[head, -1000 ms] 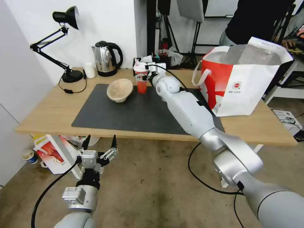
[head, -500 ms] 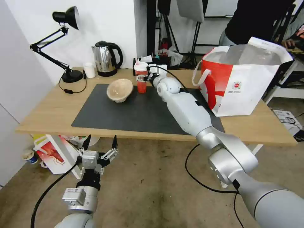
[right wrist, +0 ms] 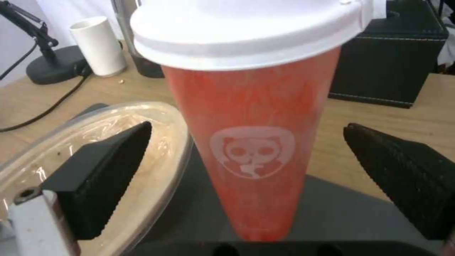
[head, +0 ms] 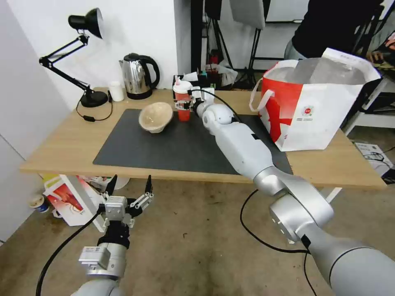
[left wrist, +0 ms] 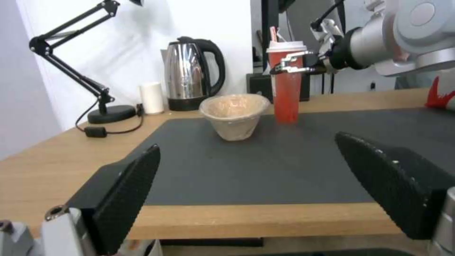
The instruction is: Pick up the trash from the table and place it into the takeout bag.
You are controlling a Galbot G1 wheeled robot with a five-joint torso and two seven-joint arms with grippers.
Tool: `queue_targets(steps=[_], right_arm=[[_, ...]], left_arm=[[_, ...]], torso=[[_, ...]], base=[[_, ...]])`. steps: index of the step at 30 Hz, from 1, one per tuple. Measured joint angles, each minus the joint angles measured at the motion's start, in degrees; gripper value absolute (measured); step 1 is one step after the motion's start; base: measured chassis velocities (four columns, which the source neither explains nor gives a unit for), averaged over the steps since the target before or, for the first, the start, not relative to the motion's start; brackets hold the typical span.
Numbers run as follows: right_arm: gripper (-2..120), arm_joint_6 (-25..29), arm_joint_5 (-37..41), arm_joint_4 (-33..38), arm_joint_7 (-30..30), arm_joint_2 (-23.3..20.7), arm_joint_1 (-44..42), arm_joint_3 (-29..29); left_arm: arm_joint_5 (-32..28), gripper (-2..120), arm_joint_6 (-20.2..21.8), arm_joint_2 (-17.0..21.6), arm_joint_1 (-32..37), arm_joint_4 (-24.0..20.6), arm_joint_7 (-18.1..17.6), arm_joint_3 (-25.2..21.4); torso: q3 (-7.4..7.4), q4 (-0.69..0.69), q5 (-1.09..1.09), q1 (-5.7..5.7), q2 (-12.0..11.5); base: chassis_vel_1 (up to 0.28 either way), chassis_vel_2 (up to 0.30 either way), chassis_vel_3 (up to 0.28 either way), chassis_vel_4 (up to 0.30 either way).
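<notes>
Right gripper (right wrist: 251, 170) stood wide open around the red cup (right wrist: 251, 142), not gripping; closing squarely below the lid, clear of the pulp bowl (right wrist: 118, 149), was advisable

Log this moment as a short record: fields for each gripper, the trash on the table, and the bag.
right gripper: open, fingers either side of the red cup, not closed on it
left gripper: open, low in front of the table, idle
red cup: upright on the dark mat, white lid on
tan bowl: on the mat beside the cup, tilted
takeout bag: standing open at the table's right end
</notes>
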Motion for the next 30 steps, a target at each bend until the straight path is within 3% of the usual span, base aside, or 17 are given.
queue_targets(steps=[15, 20, 30], right_arm=[[100, 1.8, -0.6, -2.6, -2.6, 0.0, 0.6, 0.4], [100, 3.5, -1.0, -5.1, -6.5, 0.0, 1.5, 1.3], [70, 5.1, -1.8, -7.1, -11.8, 0.0, 1.5, 2.2]], left_arm=[[0.4, 93, -0.2, 0.0, -0.1, 0.0, 0.0, 0.5], [0.4, 93, -0.2, 0.0, -0.4, 0.2, 0.0, 0.3], [0.4, 93, -0.3, 0.0, -0.5, 0.3, 0.1, 0.5]], torso=[[0.0, 0.0, 0.01, 0.0, 0.0], [0.0, 0.0, 0.0, 0.0, 0.0], [0.0, -0.01, 0.01, 0.0, 0.0]], base=[[0.0, 0.0, 0.0, 0.0], [0.0, 0.0, 0.0, 0.0], [0.0, 0.0, 0.0, 0.0]])
